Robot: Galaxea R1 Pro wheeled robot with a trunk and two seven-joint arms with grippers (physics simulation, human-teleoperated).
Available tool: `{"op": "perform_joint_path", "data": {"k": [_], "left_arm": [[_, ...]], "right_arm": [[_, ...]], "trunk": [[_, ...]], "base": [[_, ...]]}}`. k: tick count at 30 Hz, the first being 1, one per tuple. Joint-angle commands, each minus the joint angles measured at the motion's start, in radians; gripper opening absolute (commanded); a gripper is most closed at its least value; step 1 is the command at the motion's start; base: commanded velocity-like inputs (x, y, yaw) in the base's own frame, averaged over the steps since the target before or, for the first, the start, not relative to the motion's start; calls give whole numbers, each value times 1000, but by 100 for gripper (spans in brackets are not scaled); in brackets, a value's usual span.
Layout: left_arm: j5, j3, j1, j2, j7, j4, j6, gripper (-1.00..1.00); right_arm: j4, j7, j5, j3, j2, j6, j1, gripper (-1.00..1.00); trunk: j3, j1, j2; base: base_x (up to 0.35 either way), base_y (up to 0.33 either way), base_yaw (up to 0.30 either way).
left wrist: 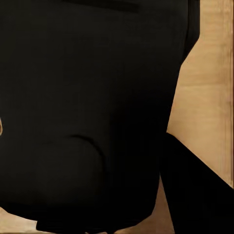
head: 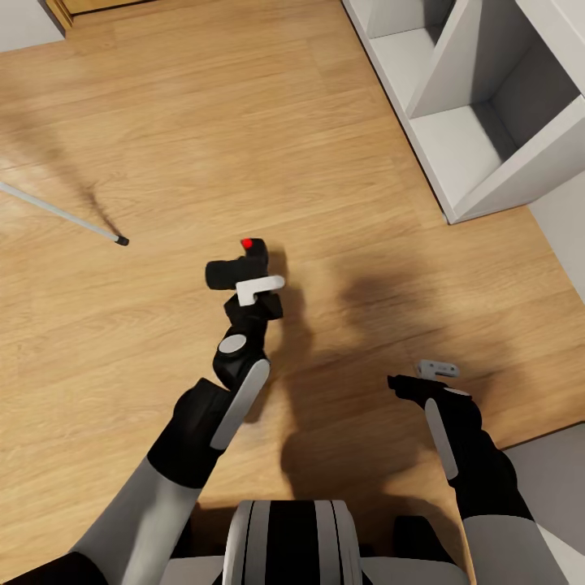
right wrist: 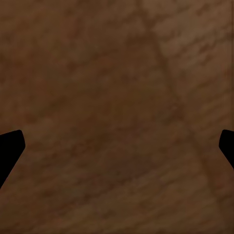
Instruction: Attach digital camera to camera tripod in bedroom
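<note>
Floor: light wood floor (head: 162, 122) lies under you, with white cube shelves (head: 479, 97) at the far right.
Digital camera: your left tool (head: 248, 280) is clenched on the digital camera (head: 240, 266), held above the floor ahead of your trunk, red dot up; in the left wrist view its black body (left wrist: 87, 107) sits right against the lens.
Camera tripod: you see one silver-white leg of the camera tripod (head: 61, 213), black foot on the floor, well apart to the left of the camera.
Right tool: your right tool (head: 418, 378) hangs released over bare floor, both fingertips (right wrist: 9, 146) wide apart.
</note>
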Motion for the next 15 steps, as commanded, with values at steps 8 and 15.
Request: {"op": "perform_joint_path", "data": {"k": [8,15], "left_arm": [[34,-64,-1,0,2,-26,114,-100],[52,-265,-1,0,34,-8,144,-100]], "right_arm": [[-1,-8,-9,2,-1,2,0,100],[0,-10,-9,2,-1,1,0,100]], "trunk": [[-1,0,0],[-1,0,0]], "base": [[0,0,0],[0,0,0]]}}
